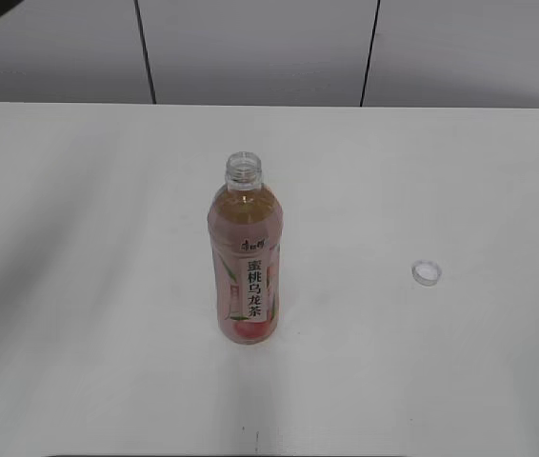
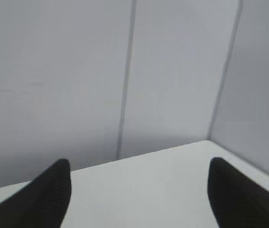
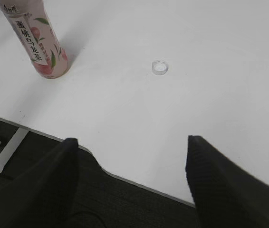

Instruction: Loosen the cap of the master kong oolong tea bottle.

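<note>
Master kong oolong tea bottle [image 1: 246, 262] upright at the frame centre on the white table [image 1: 79, 286], neck uncovered, label reading 蜜桃乌龙茶, white cap [image 1: 427, 272] lying well apart at right, left gripper [image 2: 139, 190] and right gripper [image 3: 132, 166] both spread wide, grasping nothing.

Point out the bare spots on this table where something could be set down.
The white table is bare left of the uncapped oolong tea bottle, behind it up to the wall, and between it and the cap lying to its right. Nowhere is crowded.
</note>
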